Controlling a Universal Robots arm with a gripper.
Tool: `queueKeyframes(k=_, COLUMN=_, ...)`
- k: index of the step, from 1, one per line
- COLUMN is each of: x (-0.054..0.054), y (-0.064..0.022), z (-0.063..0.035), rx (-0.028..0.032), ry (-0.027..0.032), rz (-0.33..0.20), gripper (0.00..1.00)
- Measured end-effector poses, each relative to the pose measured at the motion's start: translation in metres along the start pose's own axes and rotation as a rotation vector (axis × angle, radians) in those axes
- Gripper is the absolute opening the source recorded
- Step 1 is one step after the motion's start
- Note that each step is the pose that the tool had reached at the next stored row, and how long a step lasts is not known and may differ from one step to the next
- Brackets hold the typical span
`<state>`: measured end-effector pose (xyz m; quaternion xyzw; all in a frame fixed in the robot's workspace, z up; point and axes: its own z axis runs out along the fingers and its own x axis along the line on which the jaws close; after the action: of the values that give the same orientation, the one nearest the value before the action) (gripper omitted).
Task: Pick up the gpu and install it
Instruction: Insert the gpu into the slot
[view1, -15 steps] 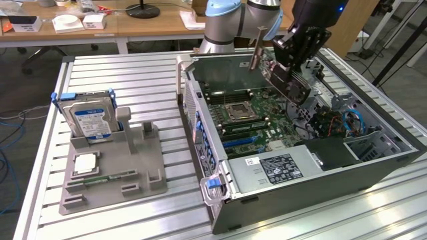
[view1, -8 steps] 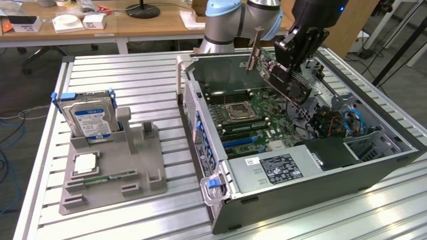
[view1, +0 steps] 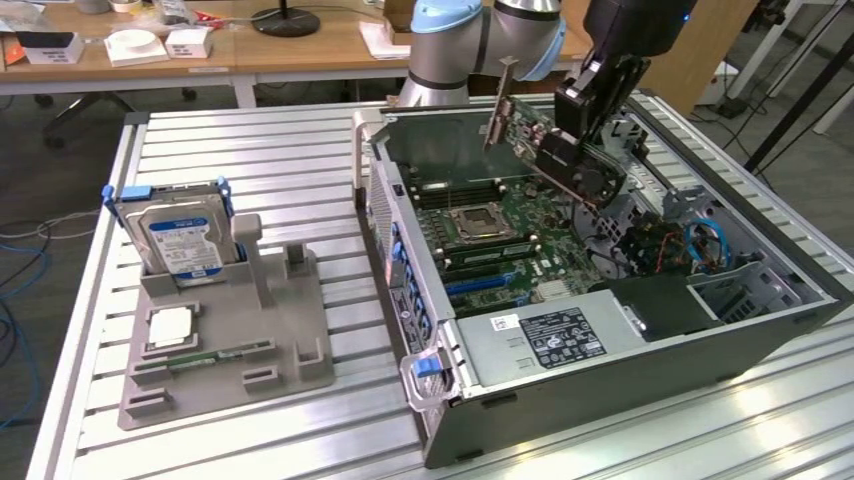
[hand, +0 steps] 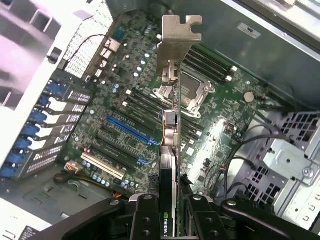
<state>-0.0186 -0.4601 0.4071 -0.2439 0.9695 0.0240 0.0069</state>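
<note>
The gpu (view1: 531, 145) is being held, clenched in the gripper (view1: 582, 168), above the motherboard (view1: 497, 255) for installing, and close alignment with the blue slot (hand: 127, 131) is seemingly being demanded.

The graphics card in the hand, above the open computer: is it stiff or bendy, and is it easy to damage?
Probably stiff: the graphics card runs straight out though the hand grips only one end. Likely fragile: small bare parts line its thin board. Its metal bracket might snag if pushed sideways.
</note>
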Motion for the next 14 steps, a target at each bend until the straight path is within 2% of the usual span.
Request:
queueKeyframes(k=10, x=0.0, y=0.0, z=0.0001, rx=0.0002, ry=0.0004, rz=-0.004, gripper=0.26)
queueKeyframes(k=14, x=0.0001, y=0.0, z=0.0, rx=0.0002, ry=0.0019, rz=-0.031, gripper=0.26)
